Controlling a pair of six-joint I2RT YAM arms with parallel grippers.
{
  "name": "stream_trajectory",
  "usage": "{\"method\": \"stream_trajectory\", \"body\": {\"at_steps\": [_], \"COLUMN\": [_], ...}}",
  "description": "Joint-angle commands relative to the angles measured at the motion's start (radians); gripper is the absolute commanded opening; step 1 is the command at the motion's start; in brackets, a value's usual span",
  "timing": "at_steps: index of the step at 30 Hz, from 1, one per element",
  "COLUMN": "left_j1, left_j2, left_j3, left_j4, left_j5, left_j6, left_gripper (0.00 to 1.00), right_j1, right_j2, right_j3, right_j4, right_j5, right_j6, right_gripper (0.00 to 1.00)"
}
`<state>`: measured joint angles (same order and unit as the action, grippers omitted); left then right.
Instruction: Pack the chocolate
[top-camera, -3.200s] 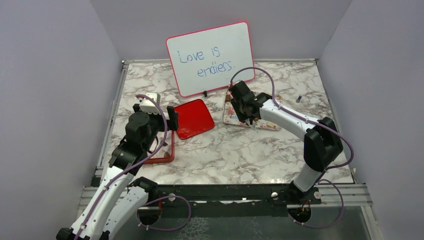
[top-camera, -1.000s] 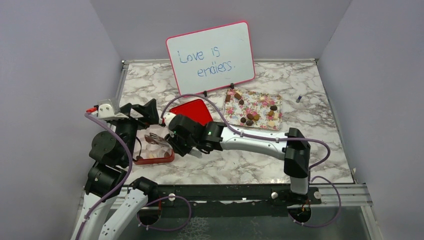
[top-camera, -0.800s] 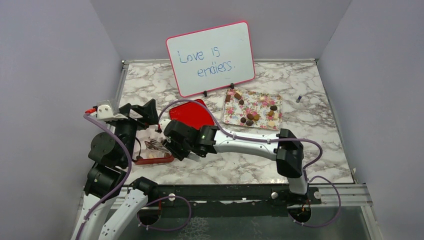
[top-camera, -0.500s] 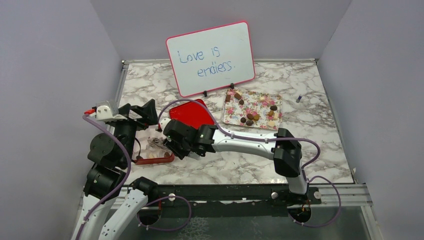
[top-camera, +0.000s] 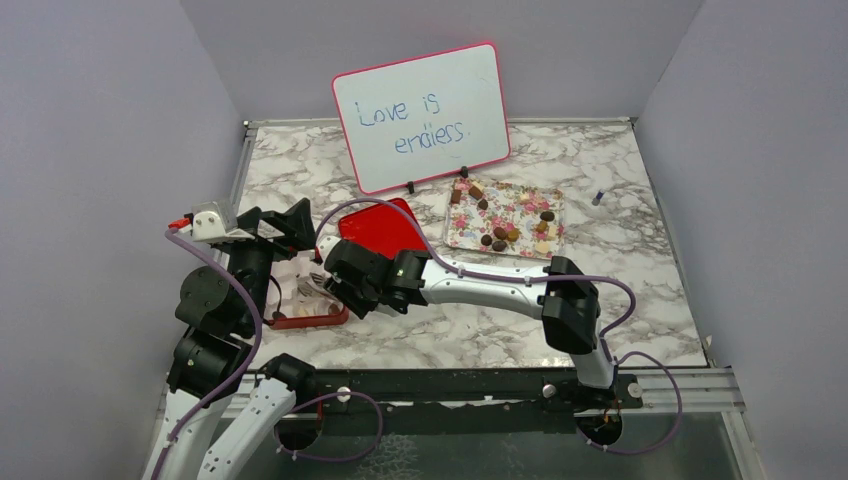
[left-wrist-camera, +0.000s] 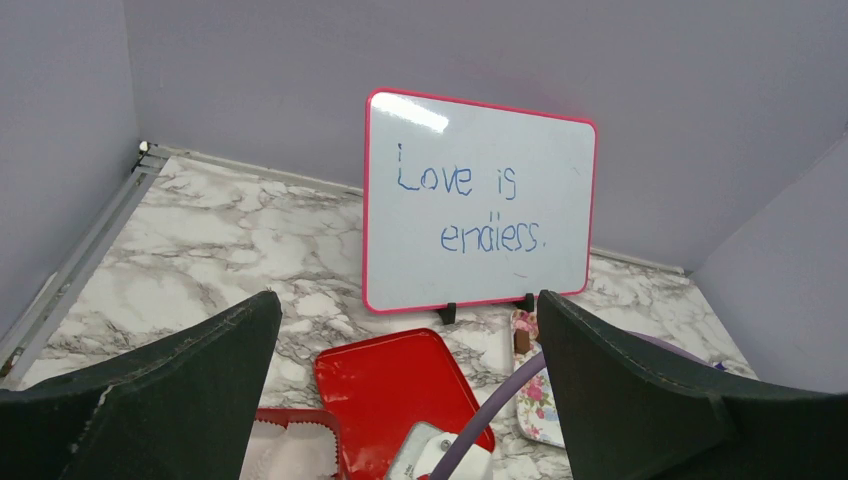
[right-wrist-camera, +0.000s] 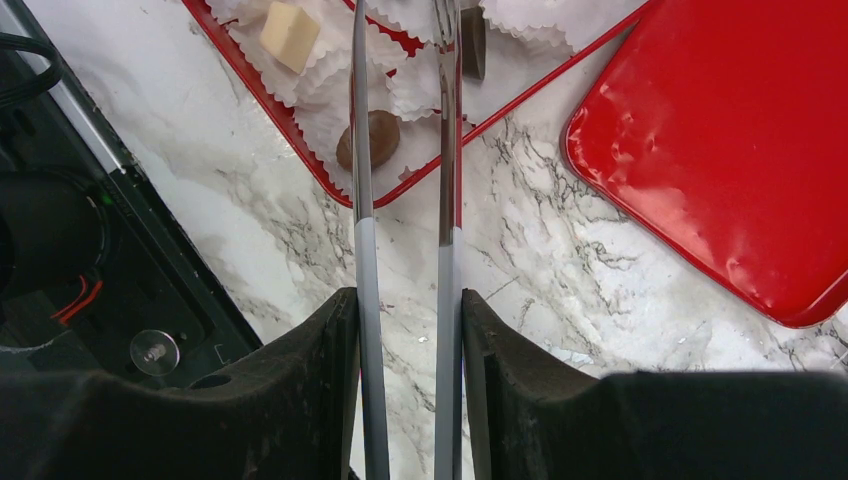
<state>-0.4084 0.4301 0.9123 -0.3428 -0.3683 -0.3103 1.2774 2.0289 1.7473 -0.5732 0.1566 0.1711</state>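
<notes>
Here, the right gripper clamps metal tongs over the red box at lower left; the left gripper is spread wide.

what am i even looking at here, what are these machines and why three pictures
Two robot arms are bolted at the near edge of a marble-patterned table. One picture comes from a fixed camera above and behind them; the other two come from a small camera on each wrist.

On the table stand a whiteboard reading "Love is endless", a flowered tray with the loose chocolate, a red lid and a red box lined with paper cups.

The right tool grips metal tweezers reaching over the box, where three pieces already sit in cups. The left tool hangs open and empty above the table.
</notes>
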Motion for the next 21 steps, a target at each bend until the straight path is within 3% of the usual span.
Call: {"method": "stream_trajectory", "body": {"at_steps": [1, 14, 21], "left_j1": [-0.004, -0.005, -0.005], "left_j2": [-0.005, 0.001, 0.002], "left_j3": [-0.005, -0.055, -0.085], "left_j4": [-0.007, -0.004, 0.005], "left_j5": [-0.008, -0.014, -0.005], "left_j6": [0.012, 0.033, 0.031], "left_gripper": [0.99, 0.99, 0.99], "right_j1": [0.005, 0.005, 0.001], "right_j2": [-0.015, -0.172, -0.255], "right_j3": [0.021, -0.074, -0.153], "right_j4": [0.021, 0.051, 0.039], "right_j5": [0.037, 0.055, 0.15], "right_j6": [-0.011, 0.0, 0.019], "right_gripper": [0.42, 0.4, 0.39]}}
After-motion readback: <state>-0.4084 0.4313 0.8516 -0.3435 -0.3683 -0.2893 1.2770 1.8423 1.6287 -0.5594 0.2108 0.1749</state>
